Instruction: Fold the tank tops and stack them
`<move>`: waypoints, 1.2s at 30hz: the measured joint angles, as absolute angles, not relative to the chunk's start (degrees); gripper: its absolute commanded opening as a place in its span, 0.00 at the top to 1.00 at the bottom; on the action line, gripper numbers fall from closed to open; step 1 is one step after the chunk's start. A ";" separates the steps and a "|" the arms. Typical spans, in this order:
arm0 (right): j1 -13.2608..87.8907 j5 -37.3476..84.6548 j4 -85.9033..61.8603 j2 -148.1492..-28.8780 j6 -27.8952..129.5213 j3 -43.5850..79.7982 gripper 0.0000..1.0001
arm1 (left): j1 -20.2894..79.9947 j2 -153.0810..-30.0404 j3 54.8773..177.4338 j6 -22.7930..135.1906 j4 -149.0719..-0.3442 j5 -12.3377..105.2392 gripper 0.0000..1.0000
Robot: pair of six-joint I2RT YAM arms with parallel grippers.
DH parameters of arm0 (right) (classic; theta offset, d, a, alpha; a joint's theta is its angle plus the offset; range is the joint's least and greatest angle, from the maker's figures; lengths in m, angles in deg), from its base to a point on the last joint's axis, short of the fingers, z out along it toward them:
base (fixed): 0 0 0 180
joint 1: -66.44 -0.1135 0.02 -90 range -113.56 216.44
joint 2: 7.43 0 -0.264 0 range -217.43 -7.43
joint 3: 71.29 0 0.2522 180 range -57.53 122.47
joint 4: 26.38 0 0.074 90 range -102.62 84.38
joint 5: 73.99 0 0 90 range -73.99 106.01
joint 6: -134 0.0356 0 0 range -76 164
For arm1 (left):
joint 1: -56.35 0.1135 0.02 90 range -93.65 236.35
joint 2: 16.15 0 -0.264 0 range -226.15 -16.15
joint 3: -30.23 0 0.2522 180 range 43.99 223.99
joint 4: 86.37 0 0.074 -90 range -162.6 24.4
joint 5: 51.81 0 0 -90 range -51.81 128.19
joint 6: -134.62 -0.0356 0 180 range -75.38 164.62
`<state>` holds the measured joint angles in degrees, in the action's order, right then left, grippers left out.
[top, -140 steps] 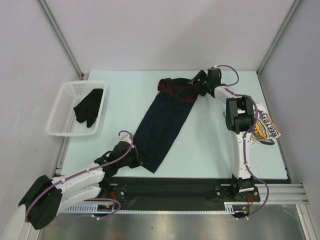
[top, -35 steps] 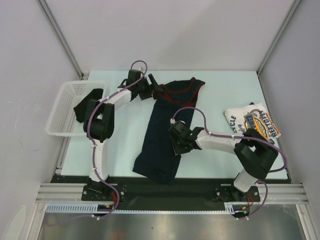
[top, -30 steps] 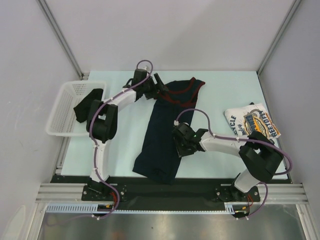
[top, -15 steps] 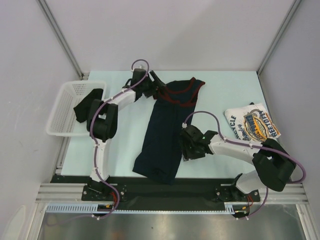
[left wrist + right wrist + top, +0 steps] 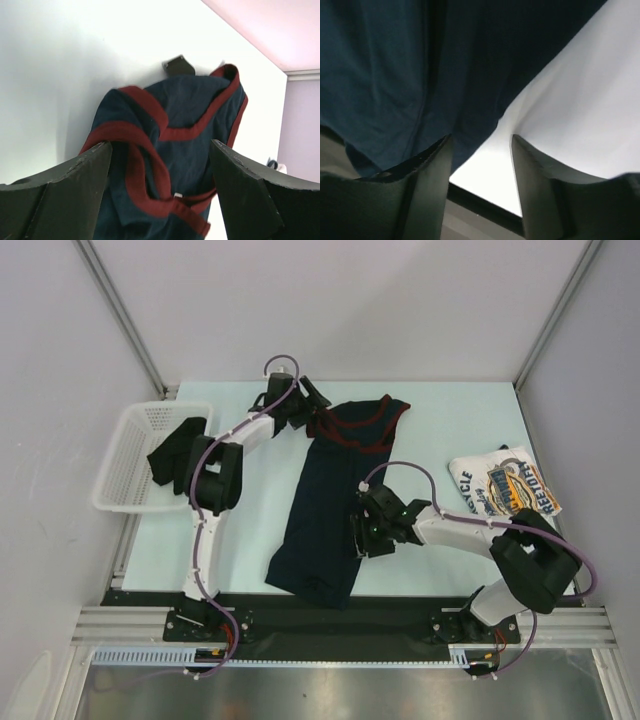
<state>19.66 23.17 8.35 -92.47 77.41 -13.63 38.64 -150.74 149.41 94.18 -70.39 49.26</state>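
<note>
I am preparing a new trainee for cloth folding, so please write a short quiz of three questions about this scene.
1. What lies in the basket?
2. Where is the white tank top? A hanging from a pincer, B on the right side of the table, C in the basket.
3. True or false: the left pincer is open and the right pincer is closing.
Key: 1 a dark cloth; 2 B; 3 true.

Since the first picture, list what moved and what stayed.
The arms swapped ends. The left gripper went from the near end of the navy tank top to its far straps. The right gripper left the straps for the top's right edge, lower down. The left is open now, the right is closing. The top swung from diagonal to more upright. The white tank top, basket and dark cloth in it stayed.
</note>
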 measured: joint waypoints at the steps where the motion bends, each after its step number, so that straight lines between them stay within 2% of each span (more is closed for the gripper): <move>1: 19.70 23.43 7.66 -93.52 77.76 -13.61 0.48 | 38.64 -151.66 150.55 94.22 -70.30 49.30 0.16; 3: 19.81 24.18 6.04 -94.63 78.50 -13.19 0.62 | 38.64 -153.21 152.45 94.49 -70.15 49.30 0.16; 4: 19.81 24.42 5.27 -95.20 78.85 -13.17 0.71 | 38.64 -154.00 153.30 94.73 -70.17 49.30 0.17; 5: 19.81 24.92 4.62 -95.75 79.13 -13.15 0.85 | 38.64 -154.67 153.94 94.94 -70.15 49.30 0.18; 7: 19.81 25.03 3.59 -96.66 79.83 -13.19 1.00 | 38.64 -155.90 155.23 95.36 -69.86 49.30 0.21; 10: 19.83 25.60 2.58 -97.01 80.31 -13.50 1.00 | 38.64 -158.21 158.07 95.78 -69.45 49.24 0.29; 11: 19.83 25.68 2.30 -96.99 80.44 -13.63 1.00 | 38.64 -158.74 158.79 95.80 -69.31 49.17 0.37; 13: 19.85 25.97 1.60 -96.86 80.60 -14.04 1.00 | 38.64 -159.53 160.12 95.93 -68.88 48.84 0.43; 14: 19.85 25.97 1.19 -96.58 80.71 -14.44 1.00 | 38.66 -159.87 160.91 95.75 -68.59 48.74 0.50; 18: 20.01 25.95 0.36 -94.46 81.52 -16.75 1.00 | 38.64 -160.47 162.96 94.77 -69.27 47.97 0.58; 26: 22.41 26.17 2.43 -90.30 81.93 -20.01 1.00 | 38.59 -161.73 163.10 91.67 -82.52 47.75 0.79; 27: 22.65 26.14 2.96 -89.91 81.93 -20.14 1.00 | 38.59 -162.19 163.10 91.14 -83.94 47.71 0.77; 28: 22.83 26.14 3.52 -89.54 81.93 -20.23 1.00 | 38.59 -162.61 163.10 90.84 -85.10 47.60 0.68; 30: 23.07 26.17 4.22 -88.84 81.93 -20.34 1.00 | 38.59 -163.33 163.10 90.05 -86.69 47.42 0.58; 31: 23.18 26.19 4.40 -88.55 81.93 -20.36 1.00 | 38.59 -163.52 163.10 89.63 -87.11 47.27 0.45; 33: 23.24 26.21 4.66 -88.36 81.93 -20.38 1.00 | 38.64 -163.57 163.10 89.04 -87.24 46.81 0.34; 34: 23.29 26.21 4.84 -88.36 81.93 -20.38 1.00 | 38.64 -163.57 163.10 88.91 -87.57 46.31 0.25; 36: 23.42 26.23 5.25 -88.31 81.93 -20.40 1.00 | 38.75 -163.55 162.68 88.58 -88.42 45.65 0.19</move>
